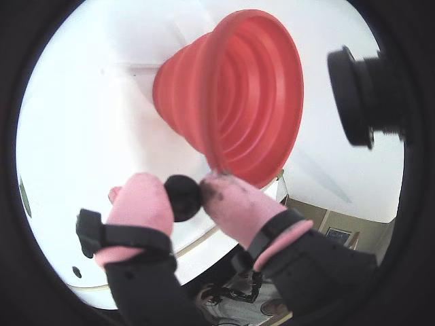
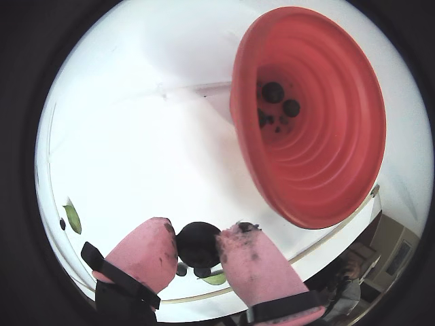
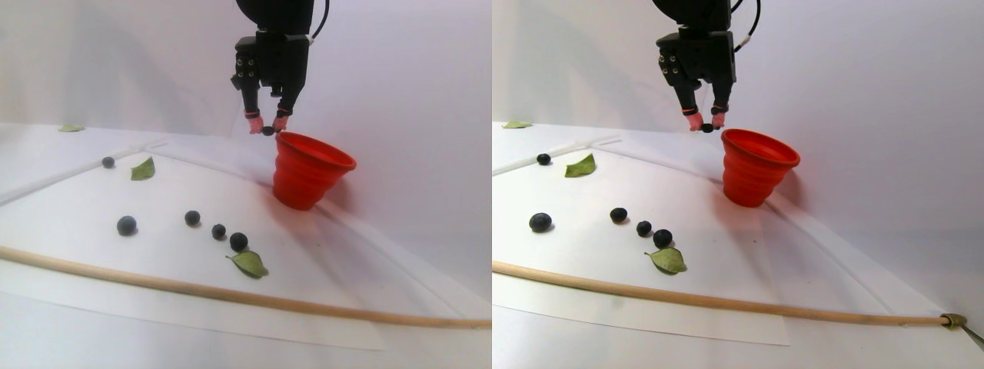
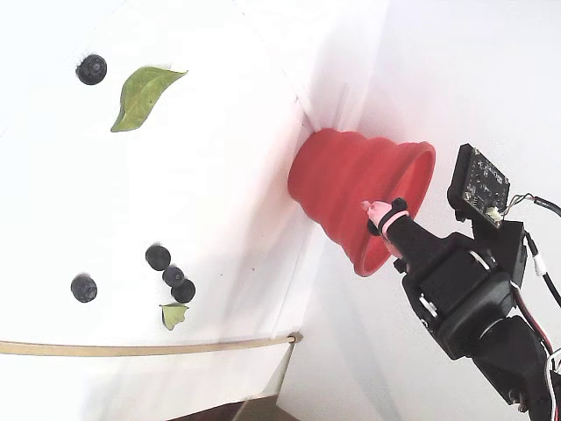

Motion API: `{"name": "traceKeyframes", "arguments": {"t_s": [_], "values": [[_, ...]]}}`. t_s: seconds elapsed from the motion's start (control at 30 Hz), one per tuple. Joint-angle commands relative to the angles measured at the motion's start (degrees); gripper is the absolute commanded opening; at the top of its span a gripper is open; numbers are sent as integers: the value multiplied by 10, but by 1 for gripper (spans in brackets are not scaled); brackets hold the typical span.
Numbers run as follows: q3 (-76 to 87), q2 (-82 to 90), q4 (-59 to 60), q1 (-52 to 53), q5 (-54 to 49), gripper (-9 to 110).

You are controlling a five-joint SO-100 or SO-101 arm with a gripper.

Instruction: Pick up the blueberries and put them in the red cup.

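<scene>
My gripper (image 1: 183,195) is shut on one dark blueberry (image 1: 182,198), pinched between the two pink fingertips (image 2: 146,248). It hangs in the air at the near rim of the red cup (image 3: 311,173), just above rim height in the stereo pair view. The cup (image 2: 319,156) stands upright, and a wrist view shows a few blueberries (image 2: 273,92) lying at its bottom. Several more blueberries (image 3: 192,217) lie loose on the white sheet, well left of the cup; in the fixed view three of them (image 4: 173,275) sit in a short row.
Two green leaves (image 3: 143,169) (image 3: 250,263) lie among the loose berries. A long wooden rod (image 3: 231,294) runs along the front of the white sheet (image 3: 177,192). The cup stands close to the white back wall (image 3: 400,92).
</scene>
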Motion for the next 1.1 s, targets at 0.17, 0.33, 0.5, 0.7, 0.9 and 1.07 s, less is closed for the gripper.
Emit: {"name": "traceKeyframes", "arguments": {"t_s": [0.17, 0.33, 0.5, 0.7, 0.9, 1.07], "values": [[-76, 62, 9, 54, -13, 11], [-94, 52, 14, 69, -21, 11], [-109, 33, 14, 88, -33, 11], [-122, 10, 4, 110, -47, 11], [-125, -14, -16, 127, -59, 11], [-127, -27, -23, 137, -62, 11]]}}
